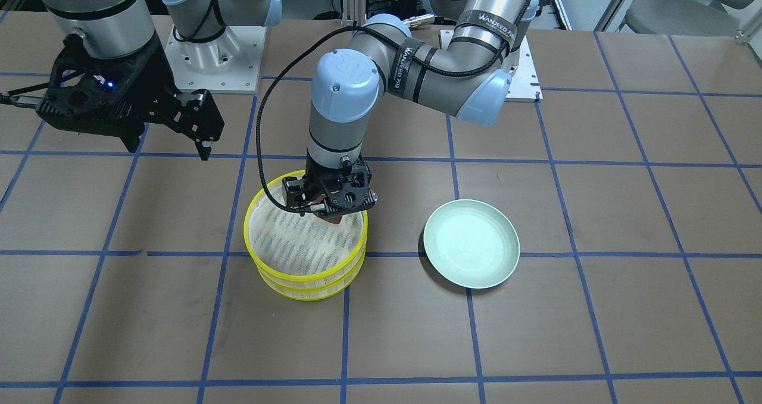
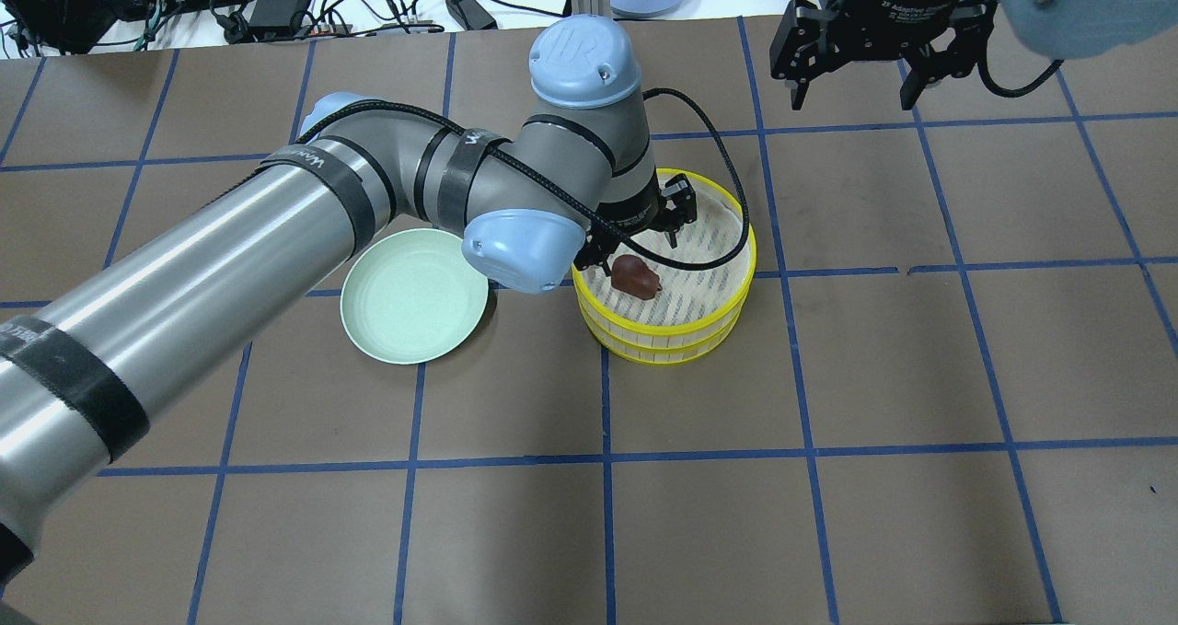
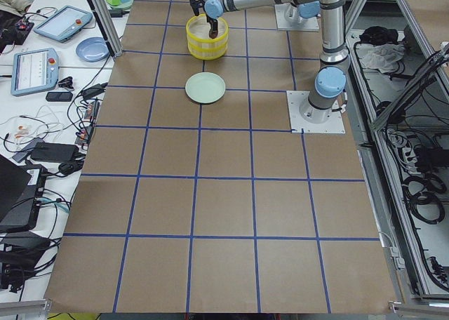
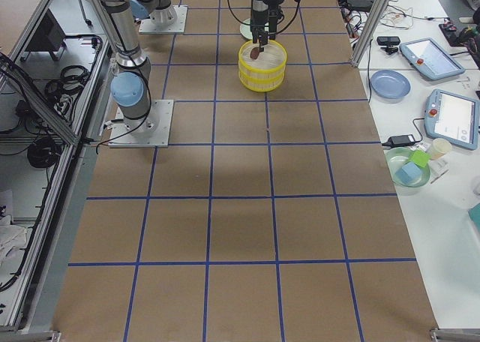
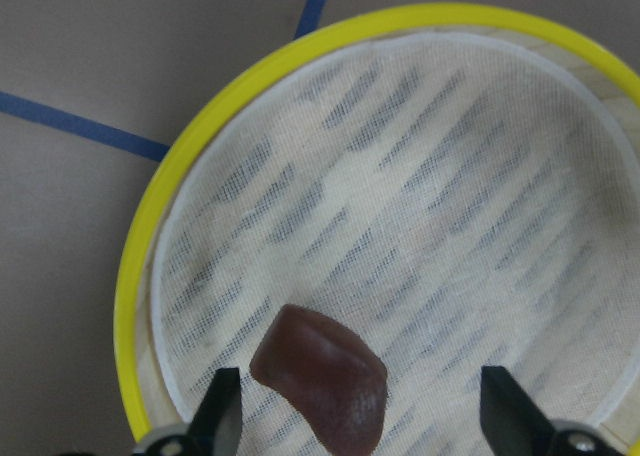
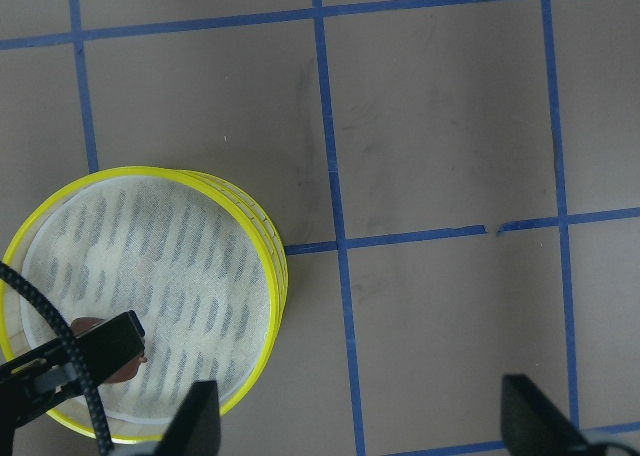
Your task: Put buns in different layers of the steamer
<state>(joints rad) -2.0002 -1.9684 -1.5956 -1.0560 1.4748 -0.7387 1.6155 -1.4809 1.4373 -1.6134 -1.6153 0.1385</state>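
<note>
left hand (image 5: pixel 362 412) wide around brown bun (image 5: pixel 322 381) | right hand (image 2: pixel 851 96) wide | 2 layers (image 1: pixel 308 277) stacked — lower floor hidden

The left wrist view cut the dark bun (image 5: pixel 320 376) off at the picture's lower edge, and only the tips of the left gripper (image 5: pixel 365 416) showed there. In the front-facing view this gripper covered all but a reddish sliver of the bun. The top tray (image 5: pixel 133 276) hid the floor of the lower tray (image 2: pixel 667 349). Whether the bun rested on the top tray's floor could not be determined. Both side views showed the bun too small to judge. The right gripper (image 6: pixel 365 416) was cut off at the right wrist view's lower edge.
</note>
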